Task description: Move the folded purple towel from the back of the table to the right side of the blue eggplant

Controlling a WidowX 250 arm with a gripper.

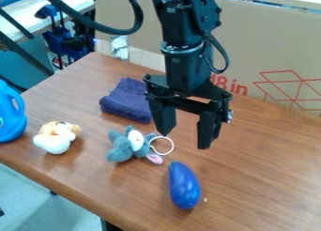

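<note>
Gripper [185, 141] position: upper middle of the view, pointing down over the brown wooden table [263, 178]. State: open, with the two black fingers [209, 127] well apart and nothing held between them. Nearest items: blue toy eggplant [184, 185] and grey plush toy [125, 145].

The eggplant lies on its side, below the gripper as I see it. Its narrow end points up toward the fingers; its rounded end points down toward the bottom of the view. Wood surface extends from its right side to the view's right edge. A gap separates it from the plush toy, and it lies well inside the table's lower-left edge.

The plush toy lies to the left of the gripper, with a white ring [164, 154] on its right side, close to the fingertips. Purple cloth [128, 99] is folded behind the toy; the view's left finger overlaps the cloth's right edge from where I stand. A white and tan plush toy [55, 138] lies further left, near the table's lower-left edge. Blue plastic container [9, 124] stands beyond it, cut off by the view's left edge.

Rear boundary: cardboard panel [270, 56] along the table's far edge, behind the arm. Blue clamps [59, 35] are located past the far left corner.
</note>
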